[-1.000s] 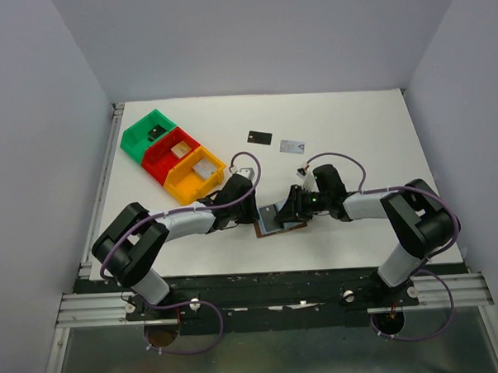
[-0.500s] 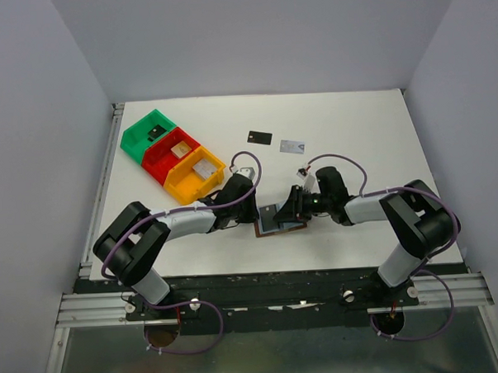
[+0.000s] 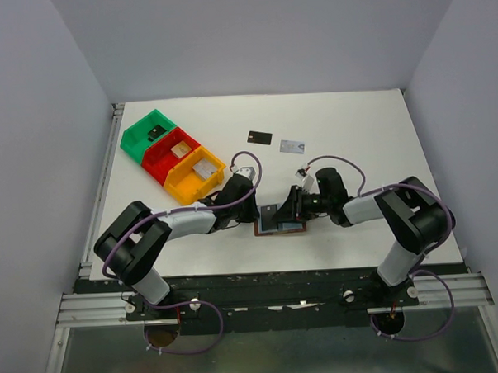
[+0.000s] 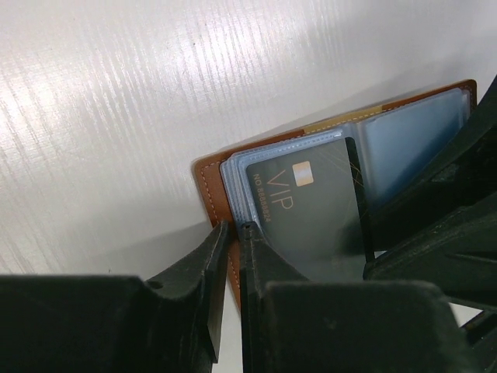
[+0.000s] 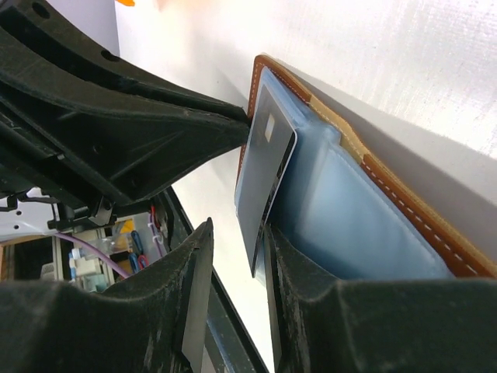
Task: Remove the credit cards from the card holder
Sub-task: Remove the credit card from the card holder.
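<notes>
Across the white table (image 3: 362, 124), boxed in by plain pale grey walls (image 3: 31, 122), three bins stand in a touching row at the left rear: one green bin (image 3: 139, 129), one red bin (image 3: 161, 157) and one yellow bin (image 3: 183, 188). Two loose cards lie near each other at the rear centre, well apart from the arms: a black card (image 3: 259, 137) and a silver card (image 3: 292, 147). One card holder (image 3: 281, 225) lies open near the front edge, between the left claw (image 3: 253, 213) and the right claw (image 3: 293, 208), which meet over it.

From above, a dark card can be made out in the holder. The left wrist view shows grey-blue clear pockets with one dark VIP card (image 4: 311, 210) in them. It also shows the left claw narrowed to a slit on the holder's brown leather edge. The right wrist view shows that card tilted out of its pocket, its lower corner between the right claw's fingers (image 5: 190, 272). That claw is narrow, but whether its fingers press the card I cannot tell.
</notes>
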Robot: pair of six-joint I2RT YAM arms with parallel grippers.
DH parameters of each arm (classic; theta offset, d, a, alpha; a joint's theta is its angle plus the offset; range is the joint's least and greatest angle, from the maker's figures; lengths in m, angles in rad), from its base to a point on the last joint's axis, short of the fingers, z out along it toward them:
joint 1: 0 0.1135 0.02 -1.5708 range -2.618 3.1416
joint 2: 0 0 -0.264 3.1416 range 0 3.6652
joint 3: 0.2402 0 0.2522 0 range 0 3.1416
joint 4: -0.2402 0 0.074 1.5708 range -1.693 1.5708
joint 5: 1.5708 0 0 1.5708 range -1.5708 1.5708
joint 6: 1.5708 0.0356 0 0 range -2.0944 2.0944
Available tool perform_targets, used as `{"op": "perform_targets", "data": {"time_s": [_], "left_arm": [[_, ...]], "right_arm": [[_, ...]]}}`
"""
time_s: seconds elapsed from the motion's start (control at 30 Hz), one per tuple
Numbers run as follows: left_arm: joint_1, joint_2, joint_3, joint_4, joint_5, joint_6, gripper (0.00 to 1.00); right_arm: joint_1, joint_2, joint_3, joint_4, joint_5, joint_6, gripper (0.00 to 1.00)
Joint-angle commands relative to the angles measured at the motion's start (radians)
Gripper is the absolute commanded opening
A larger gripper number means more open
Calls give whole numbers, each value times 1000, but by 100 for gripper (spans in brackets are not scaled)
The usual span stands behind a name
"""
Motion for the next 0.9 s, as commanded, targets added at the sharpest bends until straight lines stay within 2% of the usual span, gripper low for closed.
{"op": "perform_targets", "data": {"time_s": [0.0, 0.6, 0.87], "left_arm": [[-10, 39, -36, 2, 37, -10, 20], [-30, 27, -45, 39, 49, -2, 19], [-30, 26, -45, 39, 52, 3, 24]], "right_arm": [[1, 32, 25, 45, -33, 12, 40], [10, 103, 74, 63, -25, 61, 40], [19, 107, 88, 49, -49, 55, 40]]}}
